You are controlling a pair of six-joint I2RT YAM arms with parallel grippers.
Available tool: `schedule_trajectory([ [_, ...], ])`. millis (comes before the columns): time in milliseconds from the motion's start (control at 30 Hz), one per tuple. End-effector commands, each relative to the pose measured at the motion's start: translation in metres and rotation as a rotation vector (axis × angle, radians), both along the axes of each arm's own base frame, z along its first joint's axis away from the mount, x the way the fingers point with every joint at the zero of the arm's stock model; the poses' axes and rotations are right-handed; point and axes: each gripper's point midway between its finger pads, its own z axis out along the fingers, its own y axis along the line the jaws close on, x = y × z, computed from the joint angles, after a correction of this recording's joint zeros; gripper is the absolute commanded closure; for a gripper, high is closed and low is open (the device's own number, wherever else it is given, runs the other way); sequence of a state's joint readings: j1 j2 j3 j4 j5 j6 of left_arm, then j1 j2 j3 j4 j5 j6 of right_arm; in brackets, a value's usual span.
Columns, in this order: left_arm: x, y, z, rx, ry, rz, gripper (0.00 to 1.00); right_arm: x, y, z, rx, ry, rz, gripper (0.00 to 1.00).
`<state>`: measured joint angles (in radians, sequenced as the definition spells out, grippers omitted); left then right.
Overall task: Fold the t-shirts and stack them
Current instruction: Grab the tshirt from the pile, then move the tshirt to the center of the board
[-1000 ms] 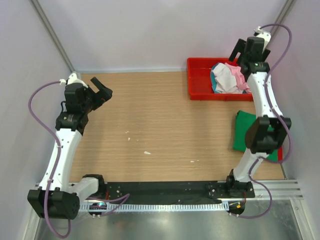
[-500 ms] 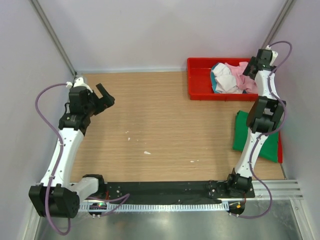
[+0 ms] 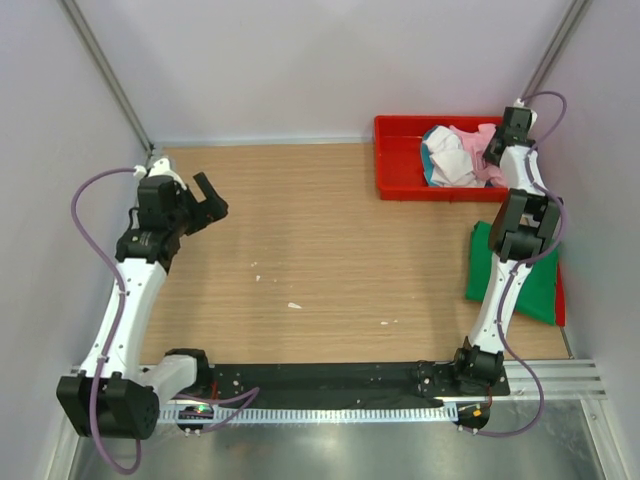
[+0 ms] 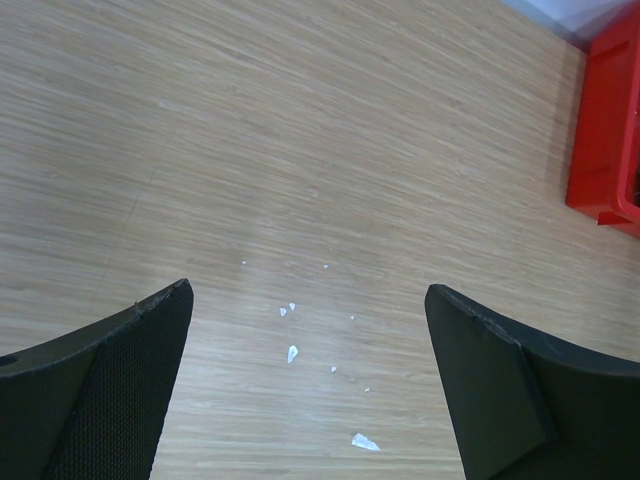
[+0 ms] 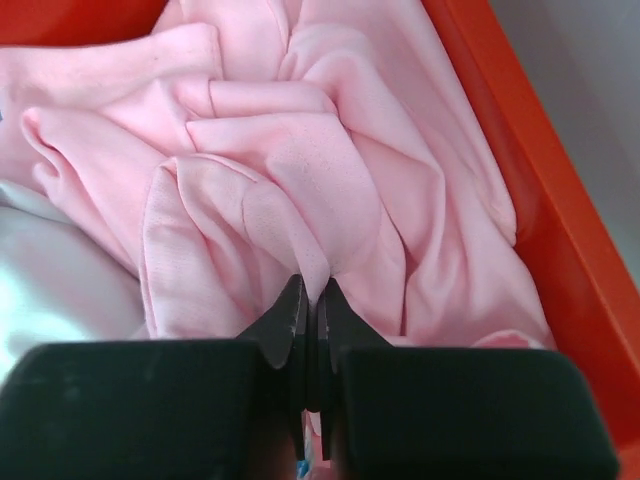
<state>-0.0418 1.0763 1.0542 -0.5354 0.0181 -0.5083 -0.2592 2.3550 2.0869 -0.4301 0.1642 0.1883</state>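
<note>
Room lies at your nine o'clock; your left gripper [image 4: 308, 290] gapes wide, empty. Your right gripper [image 5: 311, 300] pinches the pink shirt [image 5: 300, 170] by the red tray [image 5: 530, 190] wall.

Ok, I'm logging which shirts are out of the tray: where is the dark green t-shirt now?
Top view: the dark green t-shirt lies on the table at its right side, just nearer than the red tray, partly hidden behind the right arm.

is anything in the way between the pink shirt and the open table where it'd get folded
Only the near wall of the red tray, which the right pincer, shut on the pink shirt, must lift it over. The green shirt lies aside.
</note>
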Motion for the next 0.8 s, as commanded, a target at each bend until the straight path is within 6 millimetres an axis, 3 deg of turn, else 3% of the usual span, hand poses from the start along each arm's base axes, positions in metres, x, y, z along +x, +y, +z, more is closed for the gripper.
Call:
schedule_trajectory([
  [0,-0.006,0.008,0.017,0.044,-0.047,0.017,0.0,0.016,0.005,0.042,0.007,-0.106,0.026,0.99],
  [67,-0.01,0.009,0.021,0.044,-0.055,0.027,0.0,0.014,0.007,0.074,0.014,-0.125,0.027,0.99],
  [167,-0.013,0.012,0.03,0.064,-0.078,0.031,0.0,0.009,0.02,0.156,0.007,-0.264,0.074,0.99],
  [200,-0.012,0.012,0.032,0.069,-0.081,0.028,0.0,-0.001,0.033,0.21,-0.012,-0.362,0.114,0.99],
  [267,-0.013,0.013,0.042,0.075,-0.1,0.028,0.0,-0.01,0.046,0.264,-0.052,-0.474,0.142,0.99],
  [300,-0.014,0.013,0.046,0.07,-0.11,0.031,0.0,-0.025,0.056,0.306,-0.066,-0.552,0.166,0.99],
  [333,-0.014,0.012,0.05,0.063,-0.124,0.026,0.0,-0.03,0.078,0.33,-0.049,-0.608,0.242,0.99],
  [400,-0.015,0.008,0.057,0.041,-0.154,0.019,0.0,-0.044,0.103,0.366,-0.038,-0.677,0.311,0.99],
  [433,-0.016,0.006,0.06,0.031,-0.163,0.009,0.0,-0.057,0.133,0.392,-0.03,-0.725,0.389,0.99],
  [500,-0.017,0.005,0.064,0.022,-0.175,0.01,0.0,-0.07,0.167,0.411,-0.031,-0.759,0.479,0.99],
  [533,-0.018,0.005,0.065,0.02,-0.177,0.01,0.0,-0.082,0.205,0.423,-0.017,-0.782,0.564,0.99],
  [600,-0.021,-0.001,0.069,-0.004,-0.186,-0.015,0.0,-0.095,0.25,0.428,-0.007,-0.792,0.662,0.99],
  [633,-0.022,-0.001,0.069,-0.006,-0.186,-0.016,0.0,-0.099,0.27,0.424,0.019,-0.783,0.703,0.99],
  [667,-0.024,-0.001,0.071,-0.007,-0.186,-0.014,0.0,-0.108,0.31,0.42,0.061,-0.774,0.782,0.99],
  [700,-0.026,-0.001,0.075,-0.006,-0.196,-0.016,0.0,-0.111,0.327,0.413,0.1,-0.757,0.808,0.99],
  [733,-0.029,0.0,0.075,-0.002,-0.188,-0.012,0.0,-0.119,0.366,0.398,0.147,-0.724,0.887,0.99],
  [767,-0.031,0.001,0.077,0.002,-0.188,-0.008,0.0,-0.121,0.382,0.387,0.169,-0.701,0.914,0.99],
])
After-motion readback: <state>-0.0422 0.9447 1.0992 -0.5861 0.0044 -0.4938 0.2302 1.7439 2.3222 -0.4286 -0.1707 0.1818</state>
